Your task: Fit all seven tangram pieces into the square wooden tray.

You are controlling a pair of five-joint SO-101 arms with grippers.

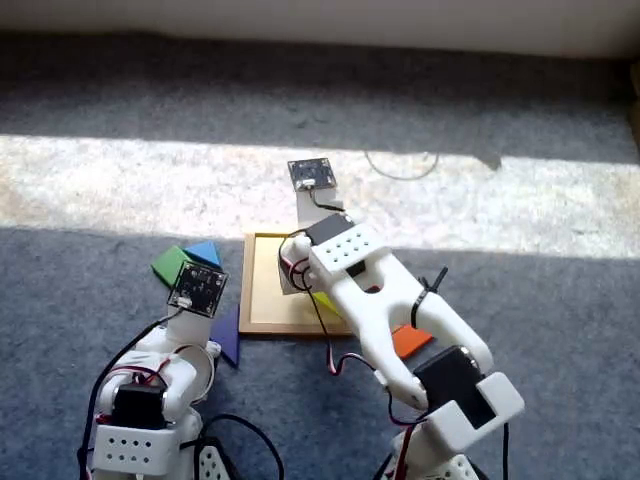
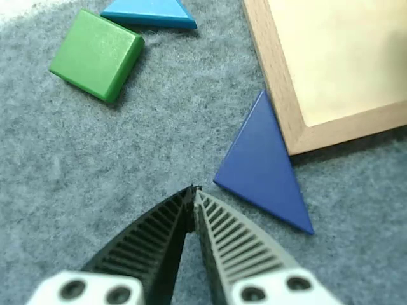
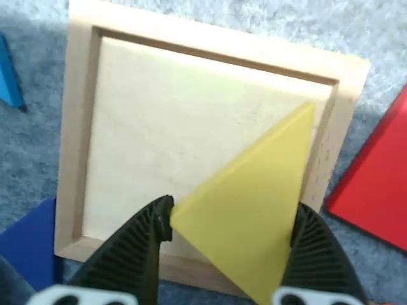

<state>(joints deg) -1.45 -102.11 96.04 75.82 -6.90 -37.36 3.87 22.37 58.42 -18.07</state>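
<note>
The right claw (image 3: 230, 219) is clamped on the yellow triangle (image 3: 248, 210), one finger on each of two opposite edges. This edge grip leaves the underside free, so the piece can go flat onto the tray floor. The triangle is held over the square wooden tray (image 3: 210, 44), and one corner overlaps the rim. Whether it touches the wood cannot be told. The visible tray floor is bare, so judge the task as at its start.

In the high view, the right arm reaches forward over the tray with the wrist pitched down. The left arm is folded back near its base. The left claw (image 2: 193, 194) points down at the grey carpet (image 2: 63, 159), fingers together and holding nothing.

The dark blue triangle (image 2: 264, 165) lies just beside the left claw tip, with one corner against the tray's outer edge. The green square (image 2: 95, 54) and light blue triangle (image 2: 149, 11) lie farther off. A red piece (image 3: 375, 178) and an orange piece (image 1: 410, 340) lie on the tray's other side.
</note>
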